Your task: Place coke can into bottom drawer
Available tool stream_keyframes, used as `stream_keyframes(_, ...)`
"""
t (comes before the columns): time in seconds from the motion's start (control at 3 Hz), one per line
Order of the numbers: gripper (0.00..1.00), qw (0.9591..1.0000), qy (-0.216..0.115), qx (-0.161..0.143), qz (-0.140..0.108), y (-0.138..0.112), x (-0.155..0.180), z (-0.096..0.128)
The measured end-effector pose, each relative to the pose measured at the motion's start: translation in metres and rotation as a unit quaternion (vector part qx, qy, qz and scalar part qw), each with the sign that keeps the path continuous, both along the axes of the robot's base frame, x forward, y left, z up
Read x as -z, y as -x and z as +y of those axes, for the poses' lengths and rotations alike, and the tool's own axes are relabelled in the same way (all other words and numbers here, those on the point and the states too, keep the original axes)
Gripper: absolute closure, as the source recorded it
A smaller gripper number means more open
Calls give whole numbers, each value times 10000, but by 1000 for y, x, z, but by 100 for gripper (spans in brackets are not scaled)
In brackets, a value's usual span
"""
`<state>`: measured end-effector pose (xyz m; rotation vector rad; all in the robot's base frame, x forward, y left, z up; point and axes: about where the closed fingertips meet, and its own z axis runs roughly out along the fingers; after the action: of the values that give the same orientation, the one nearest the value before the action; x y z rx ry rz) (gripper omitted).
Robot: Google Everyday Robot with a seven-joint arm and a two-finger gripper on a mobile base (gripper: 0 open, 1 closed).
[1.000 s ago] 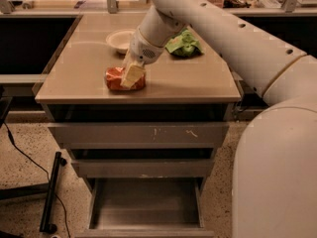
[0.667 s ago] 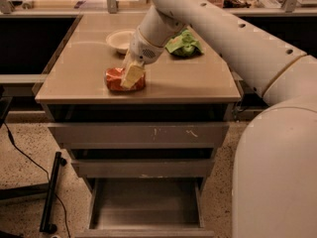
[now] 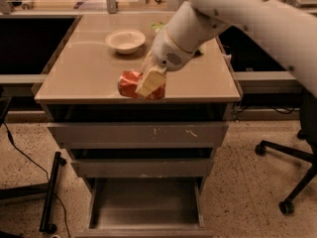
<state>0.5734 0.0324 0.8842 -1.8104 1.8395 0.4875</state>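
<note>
Tool [image 3: 144, 87] clamped on coke can [image 3: 128, 82], can sideways, long axis left-right

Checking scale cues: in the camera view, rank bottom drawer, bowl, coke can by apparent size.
1. bottom drawer
2. bowl and coke can: look alike, bowl farther back, so unranked.
claw grips the can at the table's front edge.

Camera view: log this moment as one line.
end effector: shut on red-orange metal coke can at front edge of tan tabletop | grey metal bottom drawer: open, can not in yet | white round bowl: behind can
</note>
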Motion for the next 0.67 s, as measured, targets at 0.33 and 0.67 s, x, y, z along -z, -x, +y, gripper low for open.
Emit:
stream_keyframes(0.33, 100, 9979, -228, 613, -34, 56, -12, -35)
stream_keyframes(0.67, 100, 9927, -531, 1058, 240, 92, 26, -73)
